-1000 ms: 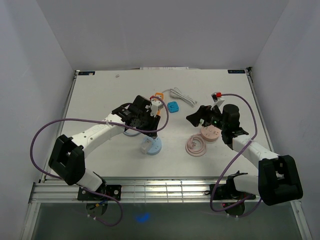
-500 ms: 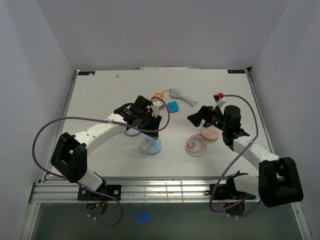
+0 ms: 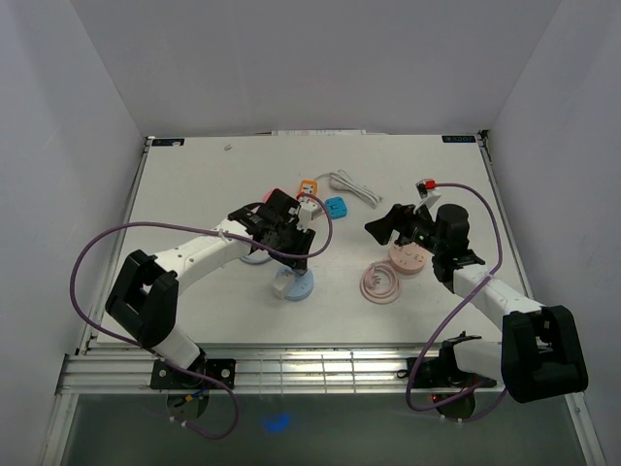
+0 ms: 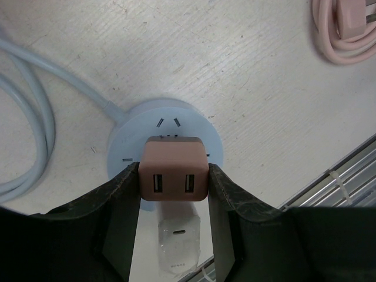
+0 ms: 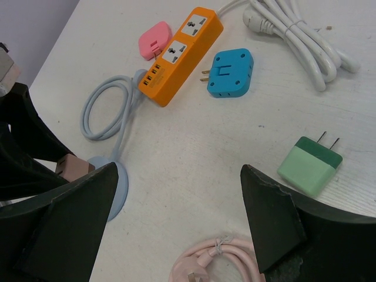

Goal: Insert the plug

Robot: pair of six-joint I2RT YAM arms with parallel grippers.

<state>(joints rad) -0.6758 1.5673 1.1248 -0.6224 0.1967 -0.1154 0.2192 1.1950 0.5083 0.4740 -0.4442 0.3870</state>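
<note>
Insertion is the step in hand: nearest the arms' bases, the left tool [image 4: 174,197] grips the brown plug [image 4: 173,170] by its two flanks, fingers pressed flat on either side, USB ports facing the wrist camera. The plug hangs directly over the pale-blue round socket [image 4: 197,123], which sits on the bench [image 4: 264,76] with its pale cable [image 4: 35,117] trailing off. The prongs are hidden under the plug's body, so whether they have entered any slot cannot be told; two slanted slots show just beyond it. By my reading, the next move calls for lining the hidden prongs up with a matching pair of slots, then pressing straight down without tilting, since the light base could skid. Farther right, the right tool [image 5: 170,223] hovers spread wide and holds nothing. Beyond it lie a green adapter [image 5: 309,165], a blue adapter [image 5: 230,72], an orange power strip [image 5: 176,56] and a bundled white cable [image 5: 299,29].
</note>
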